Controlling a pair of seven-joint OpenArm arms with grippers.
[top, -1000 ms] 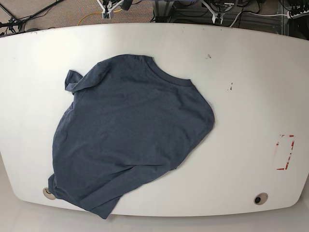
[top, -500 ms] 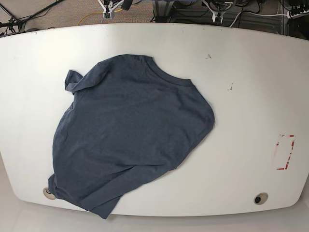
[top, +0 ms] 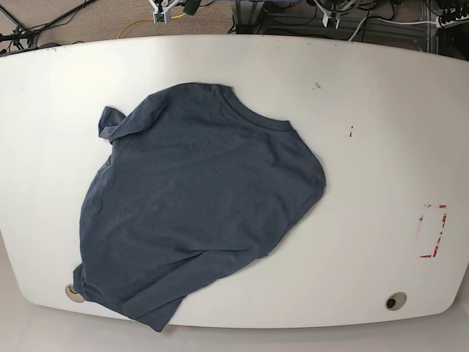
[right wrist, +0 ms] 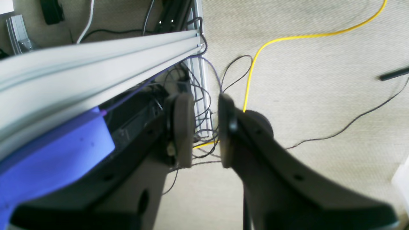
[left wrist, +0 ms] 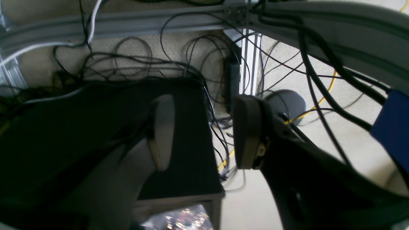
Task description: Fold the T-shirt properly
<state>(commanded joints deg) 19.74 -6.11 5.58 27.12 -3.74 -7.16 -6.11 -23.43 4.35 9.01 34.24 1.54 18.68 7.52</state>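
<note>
The T-shirt [top: 198, 202] lies unfolded and crumpled on the white desk [top: 366, 147], filling the area from center toward 8 o'clock, its hem hanging over the near edge and its collar pointing to 12. No fold is made yet; the whole job remains. The left gripper [left wrist: 203, 134] and right gripper [right wrist: 206, 131] are both spread and empty, off the desk above cable-strewn floor [right wrist: 319, 80].
</note>
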